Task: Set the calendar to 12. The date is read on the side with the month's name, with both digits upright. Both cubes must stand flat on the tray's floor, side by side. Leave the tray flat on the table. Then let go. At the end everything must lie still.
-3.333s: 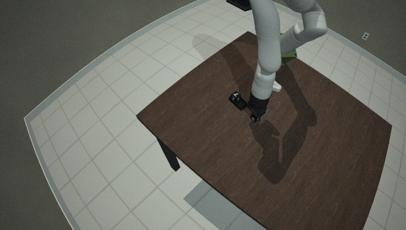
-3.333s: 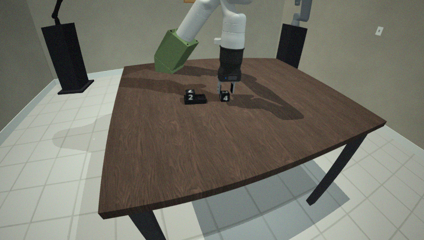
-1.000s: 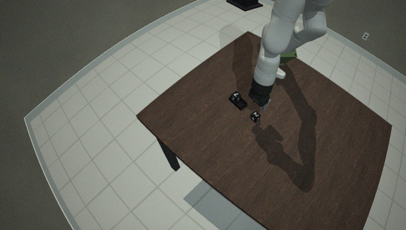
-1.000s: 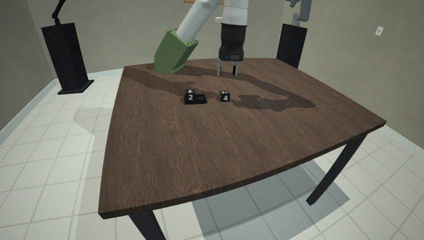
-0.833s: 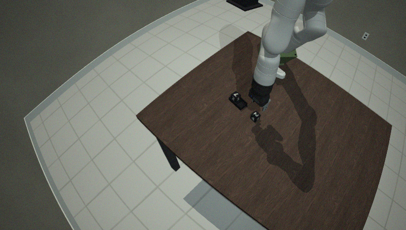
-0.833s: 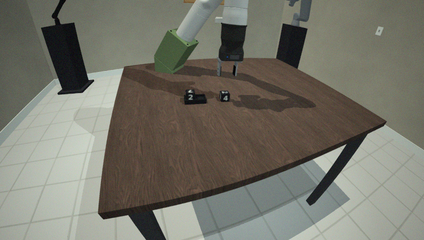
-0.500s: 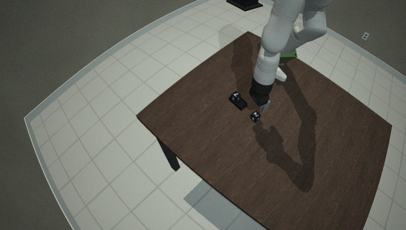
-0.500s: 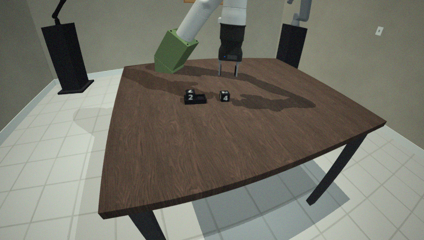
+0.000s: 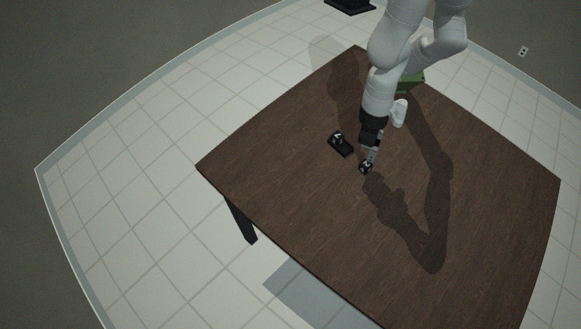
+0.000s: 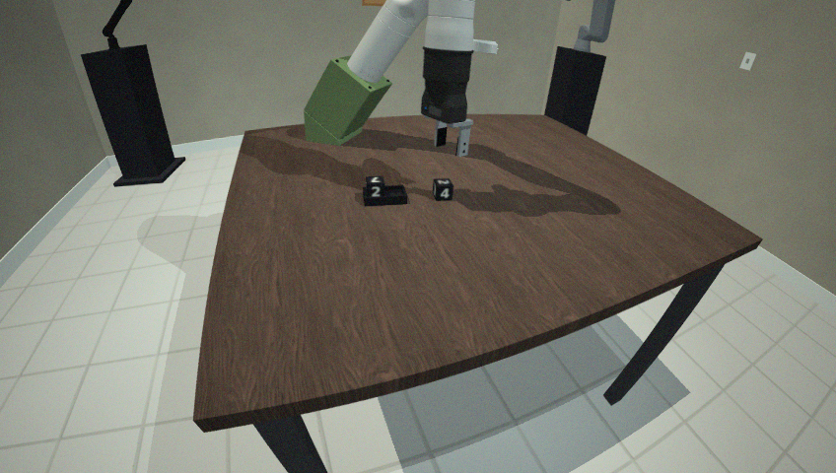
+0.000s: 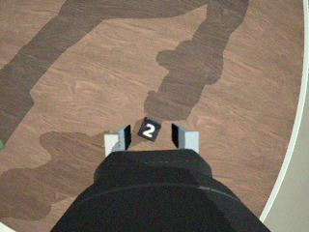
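Brown wood table (image 9: pixel 301 195) (image 10: pixel 446 275) (image 11: pixel 251 121). Gripper (image 9: pixel 375 149) (image 10: pixel 452 143) (image 11: pixel 151 132) above it, fingers wide apart, nothing gripped. Loose cube (image 9: pixel 365 166) (image 10: pixel 443 189) (image 11: pixel 149 130) on the wood, 2 on top, 4 on exterior-view side. Black tray (image 9: pixel 346 151) (image 10: pixel 393 198) near it, other cube (image 9: pixel 337 138) (image 10: pixel 375 187) at one end, 2 facing exterior view.

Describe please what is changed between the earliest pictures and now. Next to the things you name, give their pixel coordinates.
The pincer (image 9: pixel 375 147) (image 10: pixel 452 150) (image 11: pixel 151 132) has risen away from the loose cube (image 9: pixel 365 166) (image 10: pixel 443 189) (image 11: pixel 150 130) and turned about its upright axis. It is open; whether it held the cube earlier is unclear. The loose cube, the tray (image 9: pixel 347 153) (image 10: pixel 384 200) and its cube (image 9: pixel 337 138) (image 10: pixel 375 187) stayed put.
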Controlling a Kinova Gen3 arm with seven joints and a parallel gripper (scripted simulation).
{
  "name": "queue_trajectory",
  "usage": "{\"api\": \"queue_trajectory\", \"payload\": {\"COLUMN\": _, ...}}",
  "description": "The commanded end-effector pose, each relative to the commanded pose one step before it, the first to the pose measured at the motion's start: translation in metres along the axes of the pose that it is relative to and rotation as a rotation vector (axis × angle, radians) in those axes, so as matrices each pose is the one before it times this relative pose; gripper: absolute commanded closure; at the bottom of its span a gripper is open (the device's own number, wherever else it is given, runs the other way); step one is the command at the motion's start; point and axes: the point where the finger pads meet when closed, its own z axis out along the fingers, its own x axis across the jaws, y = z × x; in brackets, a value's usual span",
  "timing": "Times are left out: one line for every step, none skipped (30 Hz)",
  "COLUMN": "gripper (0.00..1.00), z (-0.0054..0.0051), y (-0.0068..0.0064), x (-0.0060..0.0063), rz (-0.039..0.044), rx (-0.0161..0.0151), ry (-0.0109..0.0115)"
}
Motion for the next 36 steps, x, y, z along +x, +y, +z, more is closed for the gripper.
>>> {"api": "queue_trajectory", "payload": {"gripper": 0.0, "z": 0.0013, "y": 0.00035, "x": -0.00247, "rz": 0.12854, "rx": 0.00088, "ry": -0.0071}}
{"api": "queue_trajectory", "payload": {"gripper": 0.0, "z": 0.00027, "y": 0.00087, "x": 0.00031, "rz": 0.05704, "rx": -0.00096, "ry": 0.00008}}
{"api": "queue_trajectory", "payload": {"gripper": 0.0, "z": 0.00025, "y": 0.00087, "x": 0.00032, "rz": 0.05199, "rx": -0.00098, "ry": 0.00011}}
{"api": "queue_trajectory", "payload": {"gripper": 0.0, "z": 0.00022, "y": 0.00085, "x": 0.00032, "rz": 0.04655, "rx": -0.00095, "ry": 0.00013}}
{"api": "queue_trajectory", "payload": {"gripper": 0.0, "z": 0.0, "y": 0.0, "x": 0.0, "rz": 0.0, "rx": 0.0, "ry": 0.0}}
{"api": "queue_trajectory", "payload": {"gripper": 0.0, "z": 0.0, "y": 0.0, "x": 0.0, "rz": 0.0, "rx": 0.0, "ry": 0.0}}
{"api": "queue_trajectory", "payload": {"gripper": 0.0, "z": 0.0002, "y": 0.00079, "x": 0.00031, "rz": 0.04083, "rx": -0.0009, "ry": 0.00014}}
{"api": "queue_trajectory", "payload": {"gripper": 0.0, "z": 0.00017, "y": 0.00071, "x": 0.00029, "rz": 0.03494, "rx": -0.00081, "ry": 0.00015}}
{"api": "queue_trajectory", "payload": {"gripper": 0.0, "z": 0.00014, "y": 0.00061, "x": 0.00026, "rz": 0.02902, "rx": -0.0007, "ry": 0.00014}}
{"api": "queue_trajectory", "payload": {"gripper": 0.0, "z": 0.00011, "y": 0.00051, "x": 0.00022, "rz": 0.02321, "rx": -0.00058, "ry": 0.00012}}
{"api": "queue_trajectory", "payload": {"gripper": 0.0, "z": 0.00008, "y": 0.00039, "x": 0.00018, "rz": 0.01766, "rx": -0.00046, "ry": 0.0001}}
{"api": "queue_trajectory", "payload": {"gripper": 0.0, "z": 0.00006, "y": 0.00028, "x": 0.00013, "rz": 0.01255, "rx": -0.00033, "ry": 0.00008}}
{"api": "queue_trajectory", "payload": {"gripper": 0.0, "z": 0.00004, "y": 0.00018, "x": 0.00009, "rz": 0.00806, "rx": -0.00021, "ry": 0.00005}}
{"api": "queue_trajectory", "payload": {"gripper": 0.0, "z": 0.00002, "y": 0.0001, "x": 0.00005, "rz": 0.00437, "rx": -0.00012, "ry": 0.00003}}
{"api": "queue_trajectory", "payload": {"gripper": 0.0, "z": 0.00001, "y": 0.00004, "x": 0.00002, "rz": 0.0017, "rx": -0.00005, "ry": 0.00001}}
{"api": "queue_trajectory", "payload": {"gripper": 0.0, "z": 0.0, "y": 0.00001, "x": 0.0, "rz": 0.00025, "rx": -0.00001, "ry": 0.0}}
{"api": "queue_trajectory", "payload": {"gripper": 0.1, "z": 0.0, "y": 0.0, "x": 0.0, "rz": 0.0, "rx": 0.0, "ry": 0.0}}
{"api": "queue_trajectory", "payload": {"gripper": 0.1, "z": 0.0, "y": 0.0, "x": 0.0, "rz": 0.0, "rx": 0.0, "ry": 0.0}}
{"api": "queue_trajectory", "payload": {"gripper": 0.1, "z": 0.0, "y": 0.0, "x": 0.0, "rz": 0.0, "rx": 0.0, "ry": 0.0}}
{"api": "queue_trajectory", "payload": {"gripper": 0.1, "z": 0.0, "y": 0.0, "x": 0.0, "rz": 0.0, "rx": 0.0, "ry": 0.0}}
{"api": "queue_trajectory", "payload": {"gripper": 0.1, "z": 0.0, "y": 0.0, "x": 0.0, "rz": 0.0, "rx": 0.0, "ry": 0.0}}
{"api": "queue_trajectory", "payload": {"gripper": 0.1, "z": 0.0, "y": 0.0, "x": 0.0, "rz": 0.0, "rx": 0.0, "ry": 0.0}}
{"api": "queue_trajectory", "payload": {"gripper": 0.1, "z": 0.0, "y": 0.0, "x": 0.0, "rz": 0.0, "rx": 0.0, "ry": 0.0}}
{"api": "queue_trajectory", "payload": {"gripper": 0.1, "z": 0.0, "y": 0.0, "x": 0.0, "rz": 0.0, "rx": 0.0, "ry": 0.0}}
{"api": "queue_trajectory", "payload": {"gripper": 0.1, "z": 0.0, "y": 0.0, "x": 0.0, "rz": 0.0, "rx": 0.0, "ry": 0.0}}
{"api": "queue_trajectory", "payload": {"gripper": 0.1, "z": 0.0, "y": 0.0, "x": 0.0, "rz": 0.0, "rx": 0.0, "ry": 0.0}}
{"api": "queue_trajectory", "payload": {"gripper": 0.1, "z": 0.0, "y": 0.0, "x": 0.0, "rz": 0.0, "rx": 0.0, "ry": 0.0}}
{"api": "queue_trajectory", "payload": {"gripper": 0.1, "z": 0.0, "y": 0.0, "x": 0.0, "rz": 0.0, "rx": 0.0, "ry": 0.0}}
{"api": "queue_trajectory", "payload": {"gripper": 0.1, "z": 0.0, "y": 0.0, "x": 0.0, "rz": 0.0, "rx": 0.0, "ry": 0.0}}
{"api": "queue_trajectory", "payload": {"gripper": 0.1, "z": 0.0, "y": 0.0, "x": 0.0, "rz": 0.0, "rx": 0.0, "ry": 0.0}}
{"api": "queue_trajectory", "payload": {"gripper": 0.1, "z": 0.0, "y": 0.0, "x": 0.0, "rz": 0.0, "rx": 0.0, "ry": 0.0}}
{"api": "queue_trajectory", "payload": {"gripper": 0.1, "z": 0.0, "y": 0.0, "x": 0.0, "rz": 0.0, "rx": 0.0, "ry": 0.0}}
{"api": "queue_trajectory", "payload": {"gripper": 0.1, "z": 0.0, "y": 0.0, "x": 0.0, "rz": 0.0, "rx": 0.0, "ry": 0.0}}
{"api": "queue_trajectory", "payload": {"gripper": 0.1, "z": 0.0, "y": 0.0, "x": 0.0, "rz": 0.0, "rx": 0.0, "ry": 0.0}}
{"api": "queue_trajectory", "payload": {"gripper": 0.1, "z": 0.0, "y": 0.0, "x": 0.0, "rz": 0.0, "rx": 0.0, "ry": 0.0}}
{"api": "queue_trajectory", "payload": {"gripper": 0.1, "z": 0.0, "y": 0.0, "x": 0.0, "rz": 0.0, "rx": 0.0, "ry": 0.0}}
